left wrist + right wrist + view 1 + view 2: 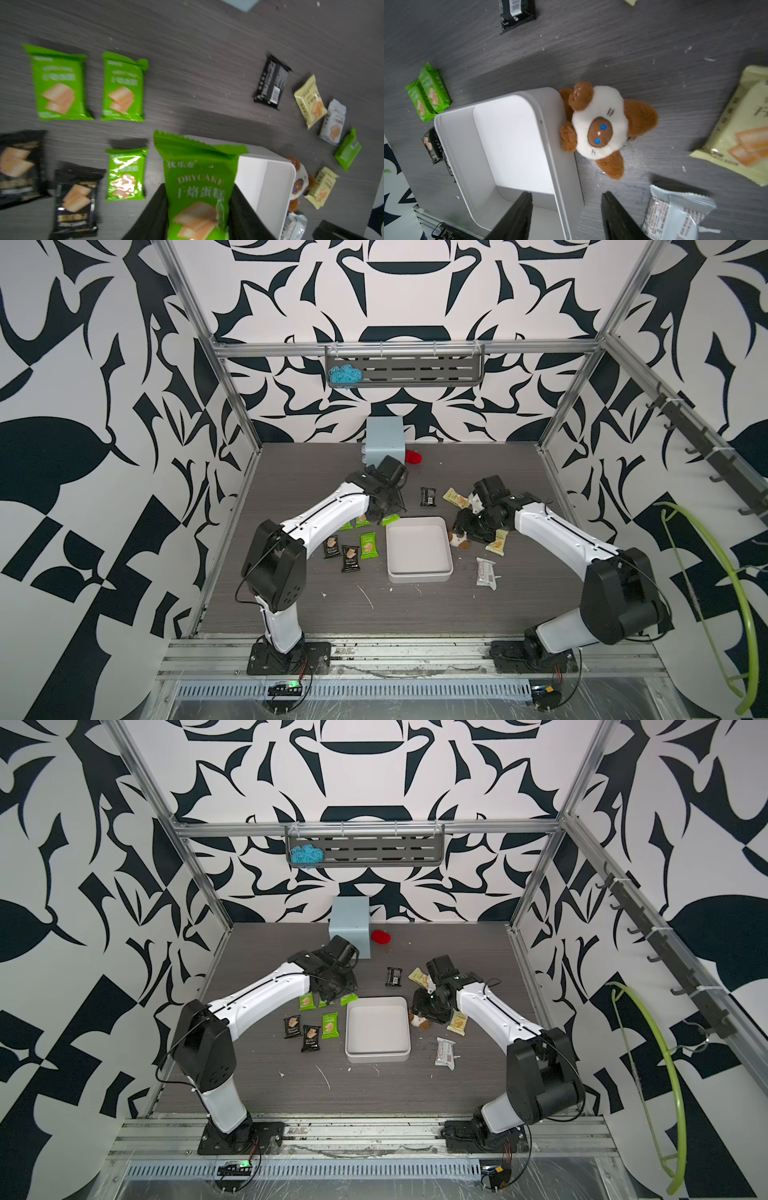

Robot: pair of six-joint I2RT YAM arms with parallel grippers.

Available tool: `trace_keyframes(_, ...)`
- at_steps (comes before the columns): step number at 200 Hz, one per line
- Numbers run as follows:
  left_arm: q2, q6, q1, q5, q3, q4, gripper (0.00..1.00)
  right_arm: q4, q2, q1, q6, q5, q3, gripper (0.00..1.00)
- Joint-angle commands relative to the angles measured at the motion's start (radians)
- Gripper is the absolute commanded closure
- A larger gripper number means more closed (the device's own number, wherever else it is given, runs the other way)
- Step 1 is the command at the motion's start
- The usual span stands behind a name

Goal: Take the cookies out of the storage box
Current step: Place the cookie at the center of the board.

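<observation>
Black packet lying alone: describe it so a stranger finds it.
Find the white storage box mid-table. Just beyond its far wall lies one black packet. Unlike the two black packets left of the box, it shows a barcode, no biscuit.

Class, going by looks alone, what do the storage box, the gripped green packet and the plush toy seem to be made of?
Storage box: probably hard plastic, matte white; smooth seamless walls, rounded corners.
Green packet: thin plastic film, slightly glossy; serrated sealed edge, creases.
Plush toy: soft synthetic fleece, likely stuffed; fuzzy brown and white pile.
</observation>
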Motion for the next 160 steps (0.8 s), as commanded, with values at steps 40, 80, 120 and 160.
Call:
trace_keyframes(40,-0.013,0.172,0.311,0.068,-0.062,0.008,0.54,0.046,0.093,0.003,0.047,0.083,0.132,0.43)
trace_keyframes(80,0.037,0.220,0.441,0.090,-0.087,0.044,0.54,0.063,0.112,0.003,0.066,0.170,0.168,0.43)
trace_keyframes(120,0.085,0.242,0.512,0.106,-0.118,0.072,0.54,0.071,0.126,0.003,0.085,0.233,0.198,0.43)
trace_keyframes(160,0.158,0.251,0.511,0.110,-0.104,0.080,0.54,0.077,0.113,0.003,0.097,0.295,0.198,0.43)
